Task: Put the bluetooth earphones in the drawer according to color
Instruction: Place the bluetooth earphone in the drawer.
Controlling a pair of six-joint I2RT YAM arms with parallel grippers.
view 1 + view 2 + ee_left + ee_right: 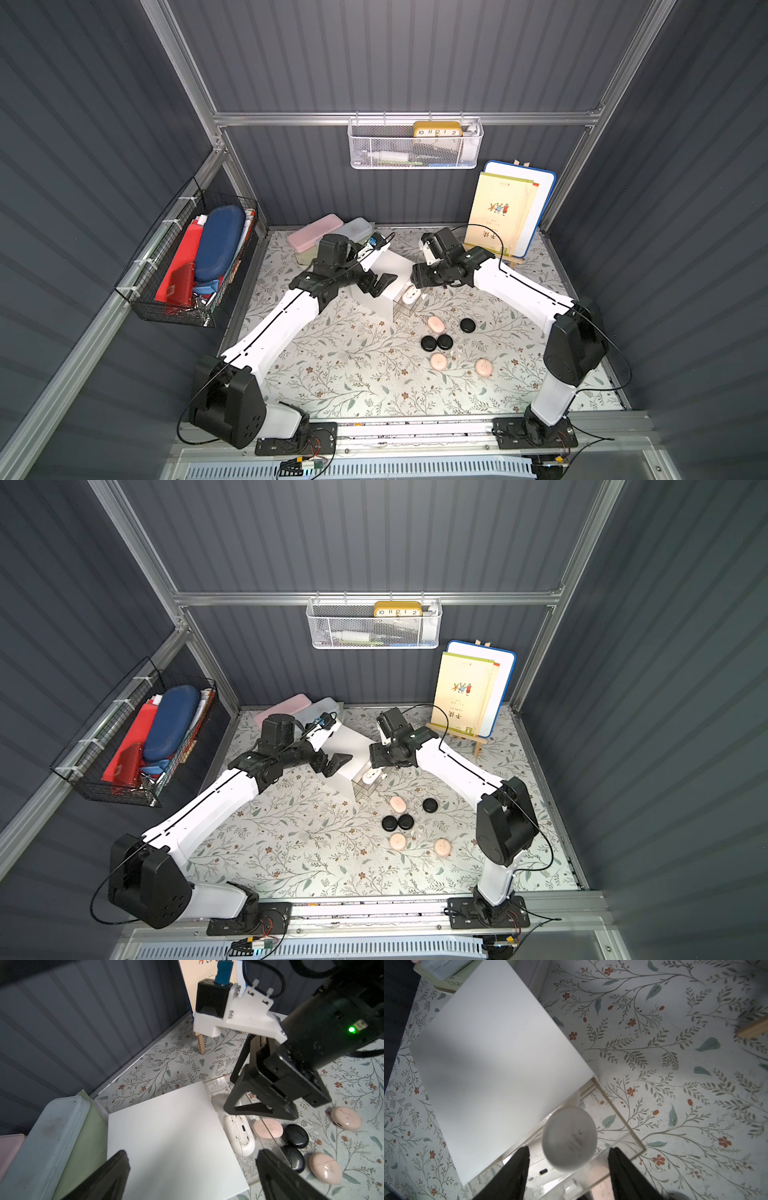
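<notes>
Right tool (569,1149) hangs over the drawer cabinet (374,305), directly above its open drawer (407,309), the clear one pulled out just under the cabinet's top panel. Fingers apart, released: a white case (569,1138) shows between them with a gap on each side, touching neither. It's blurred, so we can't tell whether it rests in that drawer or is above it. We see two more white cases (239,1136) lying in the same drawer, one half under the cabinet's top edge. Left tool (193,1153) hovers over the cabinet's top panel, spread wide, holding nothing. The other cases sit on the worktop (332,374) out from the cabinet's drawer face: three black cases (444,342), two of them side by side, and three pink cases (438,360), the nearest pink one just beyond the open drawer's front. Pale green box (87,1136) sits just beside the cabinet, on the side away from the drawer face
</notes>
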